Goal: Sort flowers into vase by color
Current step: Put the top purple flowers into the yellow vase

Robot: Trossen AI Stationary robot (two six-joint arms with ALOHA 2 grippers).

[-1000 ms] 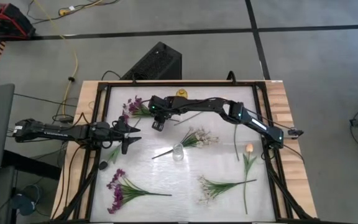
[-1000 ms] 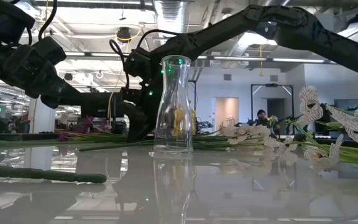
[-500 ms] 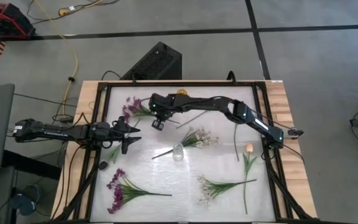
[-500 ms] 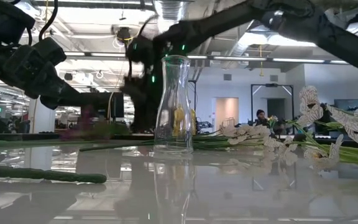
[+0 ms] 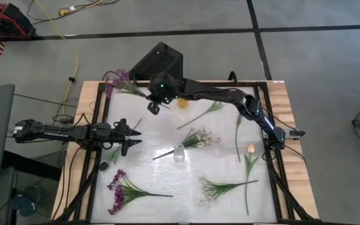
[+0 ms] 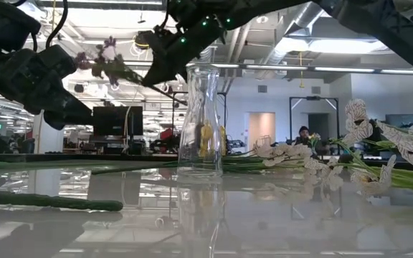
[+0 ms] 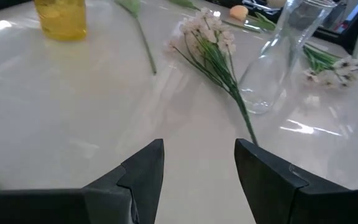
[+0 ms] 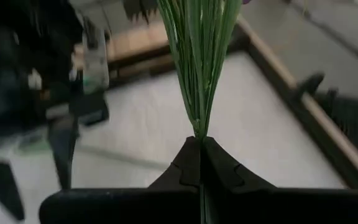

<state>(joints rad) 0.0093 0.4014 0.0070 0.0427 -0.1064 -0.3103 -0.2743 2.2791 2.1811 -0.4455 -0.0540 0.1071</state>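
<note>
**Right gripper holds purple spray aloft at far-left table edge**

Right gripper [image 5: 153,107] is clamped tight on the green stems of a purple clustered flower spray [image 5: 122,82]. The wrist view shows the stems pinched between closed fingers [image 8: 219,168]. The spray is off the table, with its blossoms over the wooden frame at the far-left corner.

Left gripper [image 5: 130,136] waits at the left table edge, jaws part open and nothing between them.

Clear glass vase [image 5: 179,153] stands upright mid-table, empty. A white-blossom spray [image 5: 199,138] lies just beside it. A second purple clustered spray [image 5: 121,187] lies on the near-left side. Another white spray [image 5: 214,188] and a peach tulip bud [image 5: 250,149] lie on the near-right side. A small yellow jar [image 5: 182,102] sits by the far edge.
</note>
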